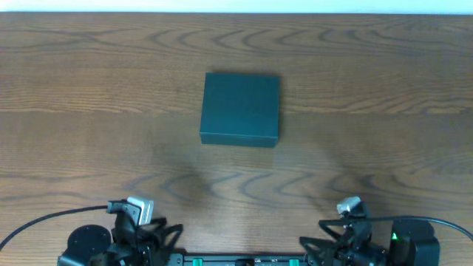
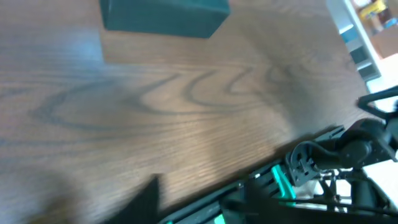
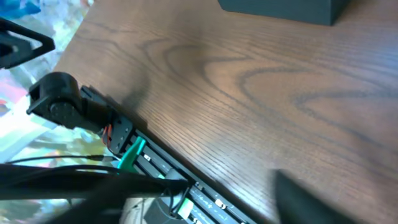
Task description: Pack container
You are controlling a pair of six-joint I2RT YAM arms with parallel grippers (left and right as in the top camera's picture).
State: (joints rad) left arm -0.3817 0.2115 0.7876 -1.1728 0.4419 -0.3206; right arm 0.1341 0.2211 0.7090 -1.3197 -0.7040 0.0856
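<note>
The container [image 1: 241,108] is a dark teal-green square box, lid shut, lying flat at the middle of the wooden table. Its near edge shows at the top of the left wrist view [image 2: 165,14] and of the right wrist view [image 3: 280,7]. My left gripper [image 1: 137,210] rests at the table's near edge on the left, far from the box. In its own view [image 2: 205,205] one dark finger shows, apart from the other side, and nothing is held. My right gripper [image 1: 349,207] rests at the near edge on the right, also empty [image 3: 205,199].
The bare wood table [image 1: 89,111] spreads around the box. A black rail with green parts [image 2: 280,183] runs along the near edge between the arm bases and also shows in the right wrist view [image 3: 134,155]. Cables [image 1: 29,225] trail at both corners.
</note>
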